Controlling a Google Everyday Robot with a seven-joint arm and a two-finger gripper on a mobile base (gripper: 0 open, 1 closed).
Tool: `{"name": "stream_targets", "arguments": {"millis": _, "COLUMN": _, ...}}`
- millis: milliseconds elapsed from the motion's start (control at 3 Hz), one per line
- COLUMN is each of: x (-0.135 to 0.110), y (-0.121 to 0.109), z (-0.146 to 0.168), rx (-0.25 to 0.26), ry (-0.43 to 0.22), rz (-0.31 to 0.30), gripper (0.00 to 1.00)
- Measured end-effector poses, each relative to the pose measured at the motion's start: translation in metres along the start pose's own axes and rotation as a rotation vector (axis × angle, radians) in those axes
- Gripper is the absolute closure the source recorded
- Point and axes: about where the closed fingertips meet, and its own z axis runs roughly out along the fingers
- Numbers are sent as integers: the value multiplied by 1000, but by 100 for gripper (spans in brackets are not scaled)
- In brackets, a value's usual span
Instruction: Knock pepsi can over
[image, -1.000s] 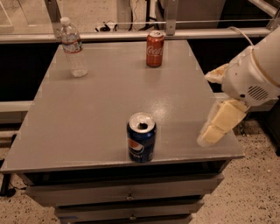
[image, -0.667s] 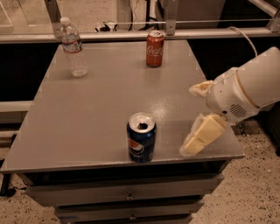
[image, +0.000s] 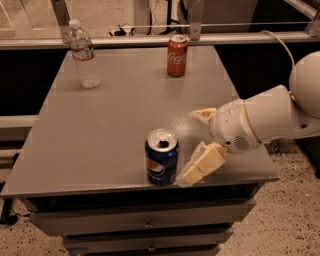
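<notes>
My gripper (image: 188, 146) hangs over the front right part of the grey table (image: 100, 125), reaching in from the right on my white arm (image: 265, 117). Its two cream fingers (image: 202, 166) are spread wide apart with nothing between them, so the grasp is released. The lower finger slants down toward the table's front edge, and its tip sits just beside the base of the pepsi can (image: 161, 159); I cannot tell whether it touches the can. The upper finger points left, above and behind the can's right side. The pepsi can stands upright near the front edge of the table, a little right of the middle, with its silver top and opening facing up and its round logo facing forward. Well apart from it, at the far edge, the red Coca-Cola can (image: 177, 55) stands upright, and the clear water bottle (image: 84, 55) stands at the far left corner. Drawers (image: 145, 225) show below the tabletop.
</notes>
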Motion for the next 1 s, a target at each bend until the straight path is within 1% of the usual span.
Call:
{"name": "stream_targets", "arguments": {"millis": 333, "x": -16, "y": 5, "z": 20, "rx": -49, "ry": -112, "rz": 6, "gripper": 0}}
{"name": "stream_targets", "arguments": {"millis": 667, "x": -26, "y": 9, "z": 28, "rx": -85, "ry": -208, "rz": 23, "gripper": 0}}
{"name": "stream_targets", "arguments": {"millis": 1000, "x": -32, "y": 13, "z": 30, "rx": -101, "ry": -277, "rz": 32, "gripper": 18}}
